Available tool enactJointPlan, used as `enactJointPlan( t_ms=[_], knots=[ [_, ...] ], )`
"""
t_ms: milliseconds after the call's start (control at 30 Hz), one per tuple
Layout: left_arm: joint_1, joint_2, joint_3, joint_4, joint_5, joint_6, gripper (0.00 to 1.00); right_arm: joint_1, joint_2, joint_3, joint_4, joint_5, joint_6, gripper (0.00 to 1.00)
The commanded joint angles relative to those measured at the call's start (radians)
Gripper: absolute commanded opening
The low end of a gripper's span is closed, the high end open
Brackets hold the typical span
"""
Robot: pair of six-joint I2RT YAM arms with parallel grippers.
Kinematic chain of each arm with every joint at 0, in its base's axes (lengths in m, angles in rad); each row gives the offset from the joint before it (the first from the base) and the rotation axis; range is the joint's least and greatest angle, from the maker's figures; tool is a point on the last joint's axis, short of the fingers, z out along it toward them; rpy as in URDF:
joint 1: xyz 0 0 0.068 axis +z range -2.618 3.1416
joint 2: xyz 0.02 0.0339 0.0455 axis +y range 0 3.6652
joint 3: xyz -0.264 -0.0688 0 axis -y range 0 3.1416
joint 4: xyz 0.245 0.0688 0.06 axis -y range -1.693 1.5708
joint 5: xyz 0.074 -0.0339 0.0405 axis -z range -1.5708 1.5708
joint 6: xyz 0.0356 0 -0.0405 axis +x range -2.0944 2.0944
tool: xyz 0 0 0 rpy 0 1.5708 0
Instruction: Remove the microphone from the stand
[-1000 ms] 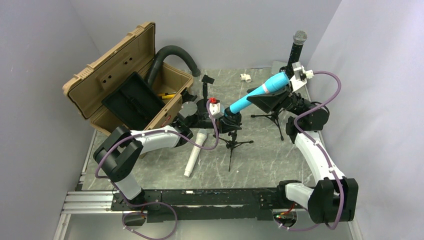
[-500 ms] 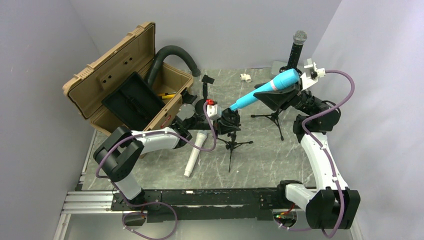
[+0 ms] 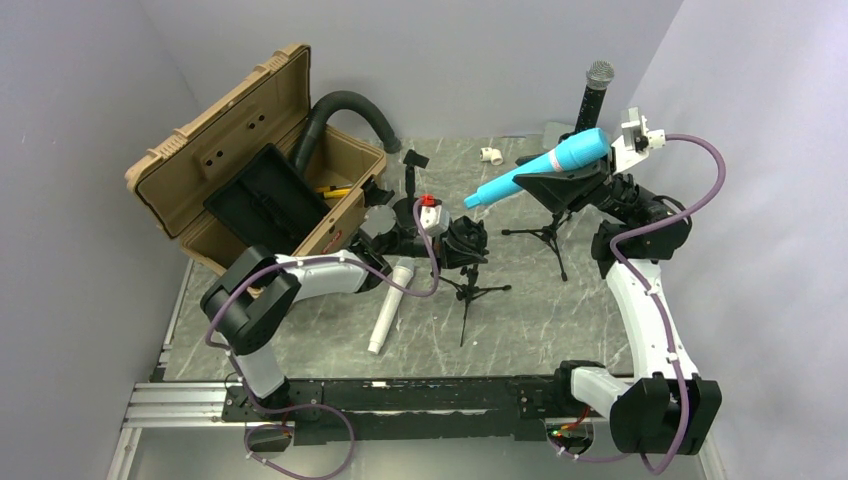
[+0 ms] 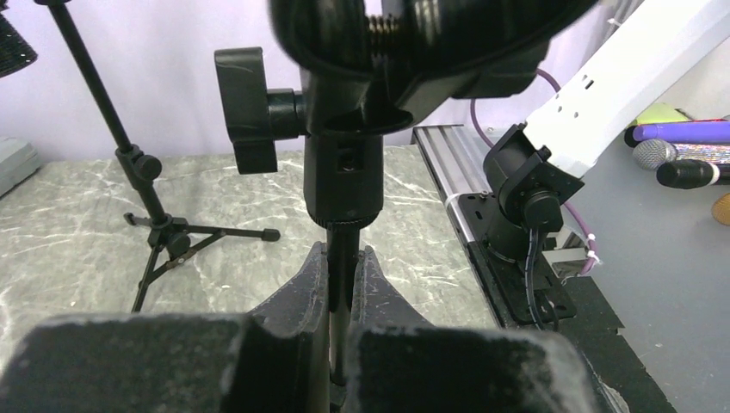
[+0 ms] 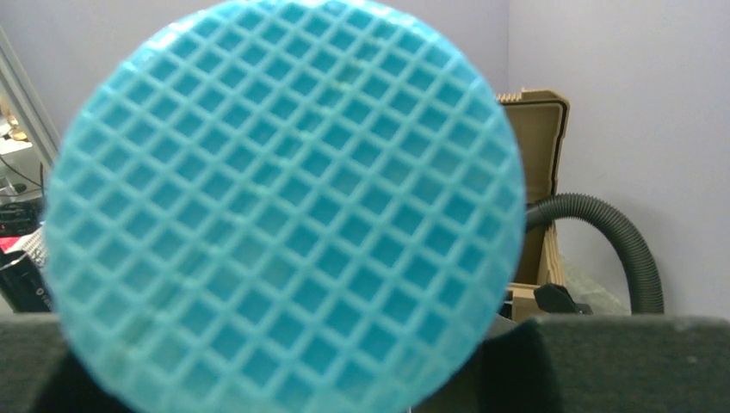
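The microphone (image 3: 510, 182) is blue, and my right gripper (image 3: 553, 183) is shut on its body, holding it tilted in the air at the back right. Its handle end hangs just above and apart from the stand's empty black clip (image 3: 466, 238). In the right wrist view its mesh head (image 5: 284, 215) fills the frame, with a dark pad (image 5: 620, 361) showing on each side of it. My left gripper (image 3: 455, 260) is shut on the thin pole of the small tripod stand (image 4: 344, 181), right under the clip's socket, with both fingers (image 4: 310, 292) pressed against the pole.
An open tan case (image 3: 250, 160) and a black hose (image 3: 350, 105) occupy the back left. A white microphone (image 3: 388, 305) lies beside the stand. A second tripod stand (image 3: 545, 235) with a black microphone (image 3: 595, 95) rises behind my right gripper. A small white fitting (image 3: 490, 153) lies at the back.
My right gripper has risen and moved right with the blue microphone, drawing its handle out of the clip. The left gripper has stayed shut on the stand's pole.
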Motion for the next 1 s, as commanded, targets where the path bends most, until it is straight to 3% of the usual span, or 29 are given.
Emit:
enactJointPlan(
  t_ms=[0,100,167,300,533,700,967],
  knots=[
    [-0.026,0.042,0.052,0.010,0.061,-0.083,0.00,-0.005,-0.018,0.061,-0.017,0.032,-0.030,0.00],
    [-0.031,0.061,0.076,-0.015,0.061,-0.088,0.00,-0.005,-0.009,0.064,-0.007,0.036,-0.016,0.00],
    [-0.033,0.063,0.081,-0.038,0.061,-0.077,0.08,-0.005,-0.004,0.066,-0.007,0.035,-0.015,0.00],
    [-0.031,0.037,0.075,-0.137,0.036,-0.001,0.37,-0.005,-0.004,0.074,-0.028,0.030,-0.029,0.00],
    [-0.002,-0.035,0.063,-0.273,0.015,0.093,0.69,-0.005,-0.001,0.101,-0.039,0.027,-0.025,0.00],
    [0.039,-0.160,0.026,-0.381,0.012,0.185,0.99,-0.005,-0.005,0.121,-0.083,0.027,-0.059,0.00],
    [0.118,-0.368,0.129,-0.912,-0.049,0.448,0.99,0.010,0.020,0.133,-0.152,0.031,-0.126,0.00]
  ],
)
